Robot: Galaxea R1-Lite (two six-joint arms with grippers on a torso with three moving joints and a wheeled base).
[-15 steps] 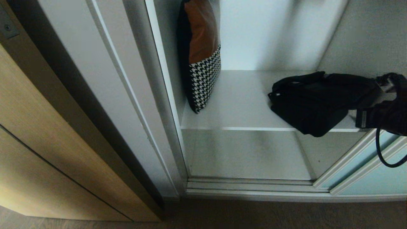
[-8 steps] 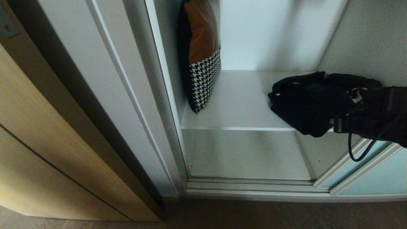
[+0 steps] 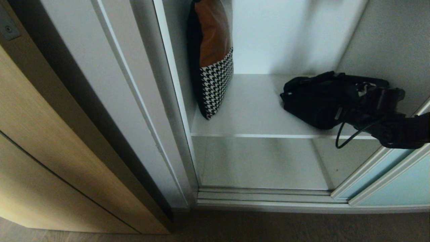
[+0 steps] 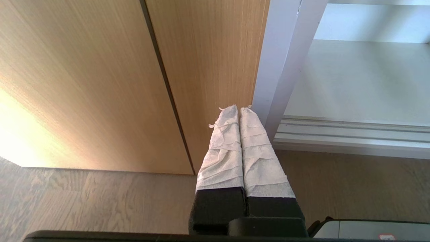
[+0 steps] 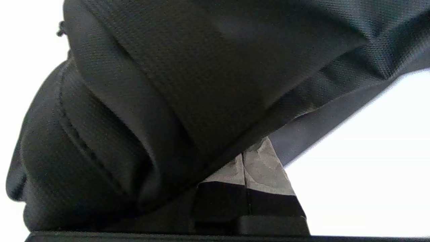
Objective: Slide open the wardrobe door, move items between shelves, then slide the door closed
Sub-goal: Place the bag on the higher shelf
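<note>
1. Bag [image 3: 315,104]: black fabric, soft and lumpy, it is lying on the upper shelf [image 3: 255,111] toward the right wall of the wardrobe, its lower edge close to the shelf's white front edge.
2. Your right gripper [image 3: 361,97] is reaching in from the right and pressing against the right end of the bag; in the right wrist view its wrapped fingers [image 5: 255,168] are lying clenched together with their tips going under a fold of the bag's cloth, so you cannot tell whether any fabric is pinched between them.
3. You are not getting any readable lettering, brand or label on the bag in these views.
4. A cushion [image 3: 213,57], orange above and black-and-white houndstooth below, is leaning upright against the left wall on the same shelf, well apart from the bag.
5. The sliding wardrobe door [image 3: 386,178] is sitting at the lower right, leaving the compartment open.
6. Your left gripper [image 4: 240,111] is hanging parked near the light wood cabinet front [image 4: 100,84], its wrapped fingers clenched on nothing.
</note>
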